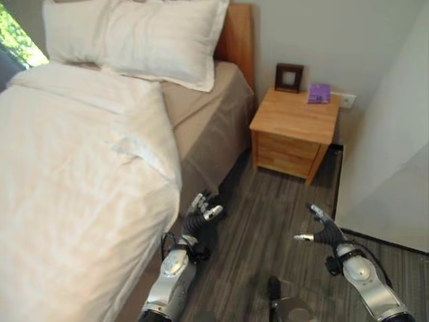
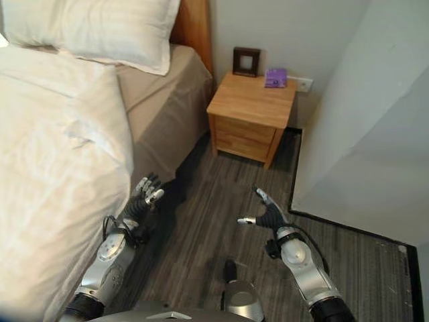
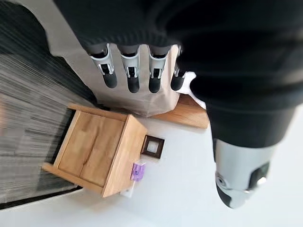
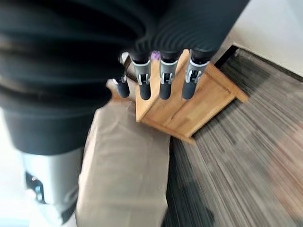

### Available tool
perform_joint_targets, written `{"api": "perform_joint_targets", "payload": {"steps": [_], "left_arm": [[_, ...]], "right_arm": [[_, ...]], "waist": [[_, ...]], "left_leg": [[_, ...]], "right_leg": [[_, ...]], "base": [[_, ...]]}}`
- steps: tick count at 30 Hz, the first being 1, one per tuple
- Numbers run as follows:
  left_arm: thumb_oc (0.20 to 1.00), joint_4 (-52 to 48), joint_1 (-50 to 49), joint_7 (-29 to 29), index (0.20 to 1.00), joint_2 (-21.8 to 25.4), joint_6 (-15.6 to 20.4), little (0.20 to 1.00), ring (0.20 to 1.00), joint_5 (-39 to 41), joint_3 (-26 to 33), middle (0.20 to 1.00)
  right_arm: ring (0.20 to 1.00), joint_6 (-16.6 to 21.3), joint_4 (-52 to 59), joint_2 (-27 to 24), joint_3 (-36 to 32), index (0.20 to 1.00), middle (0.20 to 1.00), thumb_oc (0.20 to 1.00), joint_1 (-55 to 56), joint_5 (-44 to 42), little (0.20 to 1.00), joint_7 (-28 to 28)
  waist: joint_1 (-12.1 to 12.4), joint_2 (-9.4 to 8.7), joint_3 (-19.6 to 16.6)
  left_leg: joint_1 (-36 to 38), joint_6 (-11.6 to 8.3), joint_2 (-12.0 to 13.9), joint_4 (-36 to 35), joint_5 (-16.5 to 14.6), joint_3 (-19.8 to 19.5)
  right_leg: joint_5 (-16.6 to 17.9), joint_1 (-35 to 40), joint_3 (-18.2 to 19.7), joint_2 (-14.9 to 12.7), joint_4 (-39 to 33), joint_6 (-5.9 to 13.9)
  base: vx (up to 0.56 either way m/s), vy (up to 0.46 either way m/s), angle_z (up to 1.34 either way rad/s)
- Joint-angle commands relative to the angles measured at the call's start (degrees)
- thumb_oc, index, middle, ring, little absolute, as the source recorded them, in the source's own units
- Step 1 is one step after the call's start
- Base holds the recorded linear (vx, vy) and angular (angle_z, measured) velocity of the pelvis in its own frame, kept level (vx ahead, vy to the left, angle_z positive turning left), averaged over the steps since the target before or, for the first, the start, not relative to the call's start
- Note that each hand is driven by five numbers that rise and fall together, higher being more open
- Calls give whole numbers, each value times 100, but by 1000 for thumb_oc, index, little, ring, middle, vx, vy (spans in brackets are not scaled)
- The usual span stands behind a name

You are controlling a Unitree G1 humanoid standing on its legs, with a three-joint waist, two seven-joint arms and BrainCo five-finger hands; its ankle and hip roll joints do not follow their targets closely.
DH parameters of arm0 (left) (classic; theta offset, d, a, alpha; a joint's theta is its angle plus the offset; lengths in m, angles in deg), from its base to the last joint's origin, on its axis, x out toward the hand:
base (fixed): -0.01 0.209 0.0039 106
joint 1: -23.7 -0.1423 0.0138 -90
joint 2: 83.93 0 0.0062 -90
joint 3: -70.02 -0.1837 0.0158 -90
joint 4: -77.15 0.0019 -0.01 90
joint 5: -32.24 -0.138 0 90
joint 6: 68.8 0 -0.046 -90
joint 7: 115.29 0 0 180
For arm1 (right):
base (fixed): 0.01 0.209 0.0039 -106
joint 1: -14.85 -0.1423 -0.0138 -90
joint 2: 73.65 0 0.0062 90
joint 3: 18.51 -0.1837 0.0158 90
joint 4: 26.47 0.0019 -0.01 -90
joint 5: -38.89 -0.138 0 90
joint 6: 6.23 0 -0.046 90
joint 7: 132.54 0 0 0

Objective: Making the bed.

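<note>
A white duvet (image 1: pixel 74 174) covers most of the bed and hangs over its near side. Its top edge lies rumpled below two white pillows (image 1: pixel 144 37), leaving a strip of beige fitted sheet (image 1: pixel 208 114) bare at the head end. My left hand (image 1: pixel 200 213) hovers low beside the bed's side, just past the duvet's hanging edge, fingers straight and holding nothing. My right hand (image 1: pixel 324 231) floats over the floor to the right, also open and empty. Straight fingers (image 3: pixel 130 71) show in the left wrist view, and straight fingers (image 4: pixel 163 78) in the right wrist view.
A wooden nightstand (image 1: pixel 295 134) stands right of the bed's head, carrying a dark picture frame (image 1: pixel 289 78) and a purple object (image 1: pixel 319 92). A wooden headboard (image 1: pixel 236 40) backs the pillows. A white wall panel (image 1: pixel 395 168) closes off the right side. Dark striped carpet (image 1: pixel 268 228) lies between.
</note>
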Motion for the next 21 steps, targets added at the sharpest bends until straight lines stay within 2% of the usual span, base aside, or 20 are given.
{"api": "perform_joint_targets", "payload": {"steps": [1,2,3,4,5,6,7,8,9,11,12,13,14,15,16,17,18,19,20,21], "left_arm": [[1000,-477,-100,-29,1000,324,252,1000,1000,271,142,1000],[1000,-541,-192,19,1000,331,252,1000,1000,264,144,1000],[1000,-552,-249,23,1000,325,250,1000,1000,240,149,1000],[1000,-549,-327,33,1000,321,264,1000,1000,226,174,1000],[1000,-550,-336,33,1000,317,265,1000,1000,224,171,1000],[1000,-528,-343,21,1000,321,270,1000,1000,221,169,1000],[1000,-543,-373,27,1000,329,278,1000,1000,250,211,1000],[1000,-548,-383,28,1000,329,276,1000,1000,252,216,1000],[1000,-606,-506,128,1000,361,263,1000,1000,320,224,1000],[1000,-634,-559,146,1000,362,251,1000,1000,332,245,1000],[1000,-713,-710,163,1000,425,213,1000,1000,380,330,1000],[1000,-666,-722,170,1000,416,227,1000,1000,504,366,1000],[1000,-656,-706,174,1000,423,231,1000,1000,509,375,1000],[1000,-501,-608,102,1000,405,218,1000,1000,534,336,1000],[1000,-487,-480,47,1000,444,220,1000,1000,544,316,1000],[1000,-486,-460,17,1000,462,223,1000,1000,527,310,1000],[1000,-521,-455,19,1000,507,218,1000,1000,499,322,1000],[1000,-530,-458,17,1000,508,213,1000,1000,497,327,1000],[1000,-618,-437,56,1000,610,183,1000,1000,494,364,1000],[1000,-617,-439,58,1000,606,181,1000,1000,494,356,1000]], "right_arm": [[1000,201,376,-84,324,1000,1000,1000,-73,-135,1000,-138],[1000,236,436,-84,326,1000,1000,1000,-67,-120,1000,-122],[1000,254,470,-94,326,1000,1000,1000,-58,-89,1000,-115],[1000,316,543,-123,357,1000,1000,1000,-74,1,1000,-101],[1000,318,544,-127,358,1000,1000,1000,-65,3,1000,-102],[1000,342,553,-127,378,1000,1000,1000,-74,53,1000,-101],[1000,381,585,-112,425,1000,1000,1000,-145,175,1000,-148],[1000,382,583,-112,433,1000,1000,1000,-144,177,1000,-150],[1000,403,721,-90,448,1000,1000,1000,-201,260,1000,-126],[1000,393,736,-96,471,1000,1000,1000,-178,270,1000,-120],[1000,361,874,-86,709,1000,1000,1000,-509,430,1000,-35],[1000,449,875,81,948,1000,1000,1000,-893,568,1000,-8],[1000,458,854,95,953,1000,1000,1000,-917,575,1000,-17],[1000,434,842,166,1156,1000,1000,1000,-1234,757,1000,5],[1000,426,862,181,1237,1000,1000,1000,-1420,832,1000,19],[1000,444,948,222,1253,1000,1000,1000,-1492,832,1000,20],[1000,437,1004,220,1257,1000,1000,1000,-1556,794,1000,12],[1000,433,1007,220,1259,1000,1000,1000,-1560,789,1000,14],[1000,454,1092,213,1289,1000,1000,1000,-1609,811,1000,-9],[1000,452,1089,206,1285,1000,1000,1000,-1604,811,1000,-10]], "waist": [[360,-250,86],[437,-199,87],[507,-173,55],[626,-36,-8],[634,-71,-2],[634,-16,-14],[566,46,-44],[569,15,-32],[421,101,-152],[429,86,-146],[646,105,-284],[917,40,-364],[908,20,-364],[944,7,-356],[888,21,-310],[858,96,-291],[825,117,-311],[788,83,-301],[758,139,-325],[737,109,-328]], "left_leg": [[698,472,152,-2073,-195,700],[597,536,216,-2698,-249,789],[544,601,147,-3380,-200,893],[359,601,5,-4598,-59,1174],[466,605,-52,-4739,-6,1214],[398,581,-50,-5054,155,1542],[373,636,-50,-5556,251,2823],[433,644,-102,-5601,241,2853],[633,659,-51,-5626,210,3852],[723,642,-94,-5682,177,3893],[774,909,-281,-5863,56,3930],[974,1211,-482,-5966,-162,3734],[958,1234,-511,-5966,-180,3733],[1279,1377,-542,-5975,-319,3726],[1406,1423,-519,-5980,-351,3647],[1567,1456,-448,-5997,-400,3556],[1669,1488,-469,-5999,-480,3481],[1667,1501,-513,-5996,-492,3448],[1715,1474,-447,-6027,-461,3297],[1744,1447,-519,-6016,-581,3144]], "right_leg": [[114,531,362,-108,-531,641],[-12,673,427,-1,-531,676],[-107,742,487,27,-531,698],[-343,966,510,203,-531,743],[-369,999,517,156,-531,754],[-441,1117,491,260,-531,737],[-624,1413,347,440,-531,715],[-652,1449,352,394,-531,736],[-679,1577,92,549,-507,737],[-706,1631,121,515,-505,760],[-752,1763,98,595,-121,762],[-483,1538,-283,448,1087,1255],[-546,1475,-289,409,1200,1286],[399,946,-699,-62,2626,1927],[650,479,-815,-293,3549,1927],[837,173,-952,-575,4028,1927],[827,32,-1046,-1012,4166,1927],[789,31,-1069,-1067,4221,1927],[726,-25,-1213,-1554,4004,1692],[655,-12,-1117,-1588,4052,1802]], "base": [[357,32,-91],[348,54,-114],[652,99,-80],[480,76,-37],[477,46,-12],[497,-59,-6],[496,-50,-5],[631,-86,8],[329,-12,7],[352,-3,7],[699,28,42],[696,41,48],[557,25,18],[340,-18,-6],[473,-33,35],[336,-19,83],[224,-2,95],[274,-91,125],[219,-66,125],[298,-239,111]]}}
